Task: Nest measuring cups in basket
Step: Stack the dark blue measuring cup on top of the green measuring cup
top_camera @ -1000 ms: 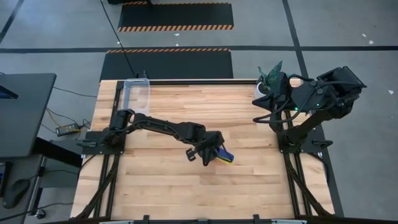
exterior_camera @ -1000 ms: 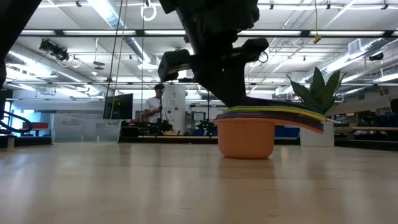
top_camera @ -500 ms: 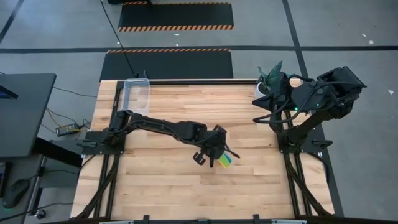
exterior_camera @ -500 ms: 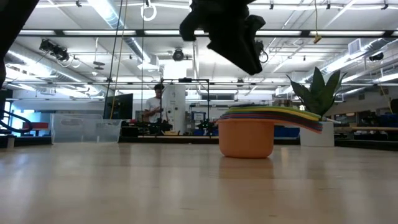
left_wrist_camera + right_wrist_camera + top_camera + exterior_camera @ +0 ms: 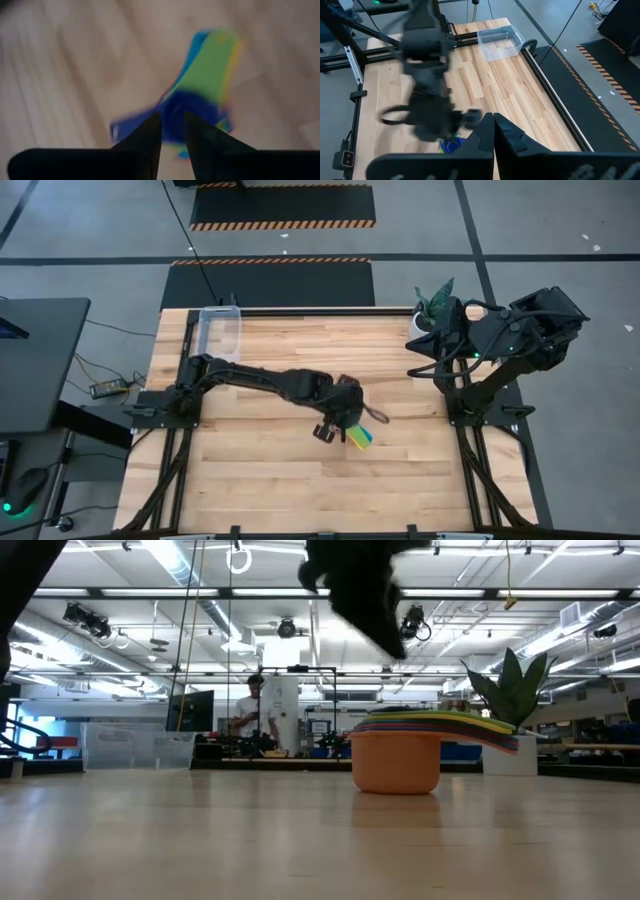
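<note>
Count from my side:
- measuring cups [image 5: 410, 745]: one nested stack on table [image 5: 300, 470]. Rims show orange, yellow, green, blue, purple, red layers; exact cup count not readable, at least five.
- basket [image 5: 221, 332]: one, clear, at table's far left corner.
- potted plant [image 5: 436, 308]: one.
- arms: two. My tools: two, left tool [image 5: 336, 426] and right tool [image 5: 493, 131].
- person [image 5: 247, 708] in room behind table: one.

Left arm [image 5: 270, 383] spanning mid-table, stacked measuring cups [image 5: 361, 438] beside it, open wood [image 5: 400, 350] toward basket [image 5: 221, 332]
</note>
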You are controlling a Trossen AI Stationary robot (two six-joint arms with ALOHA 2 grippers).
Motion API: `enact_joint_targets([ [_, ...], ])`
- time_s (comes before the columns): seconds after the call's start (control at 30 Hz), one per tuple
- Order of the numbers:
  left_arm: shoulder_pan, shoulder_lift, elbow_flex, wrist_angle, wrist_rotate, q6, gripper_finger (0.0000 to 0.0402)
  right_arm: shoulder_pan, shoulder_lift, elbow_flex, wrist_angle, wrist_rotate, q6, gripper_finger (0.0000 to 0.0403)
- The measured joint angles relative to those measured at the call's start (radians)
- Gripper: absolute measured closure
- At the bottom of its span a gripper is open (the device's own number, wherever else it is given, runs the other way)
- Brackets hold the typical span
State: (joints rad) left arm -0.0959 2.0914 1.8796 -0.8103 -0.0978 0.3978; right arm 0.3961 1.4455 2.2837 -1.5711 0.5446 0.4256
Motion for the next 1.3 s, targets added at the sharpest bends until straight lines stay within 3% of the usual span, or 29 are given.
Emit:
enact_joint_targets([
  [0.17,0.094,0.001,-0.073,-0.068,-0.009,-0.212,0.0322,0.0,0.0,0.0,0.0,0.0,0.001,0.04],
  [0.27,0.13,0.006,-0.119,-0.066,-0.003,-0.256,0.033,0.0,0.0,0.0,0.0,0.002,0.001,0.04],
  [0.53,0.157,0.004,-0.168,0.083,0.053,-0.234,0.0338,0.0,0.0,0.0,0.002,0.011,-0.002,0.04],
  [1.3,0.146,0.076,-0.17,0.186,0.155,-0.144,0.0338,0.0,-0.001,0.0,0.012,0.012,-0.002,0.04],
])
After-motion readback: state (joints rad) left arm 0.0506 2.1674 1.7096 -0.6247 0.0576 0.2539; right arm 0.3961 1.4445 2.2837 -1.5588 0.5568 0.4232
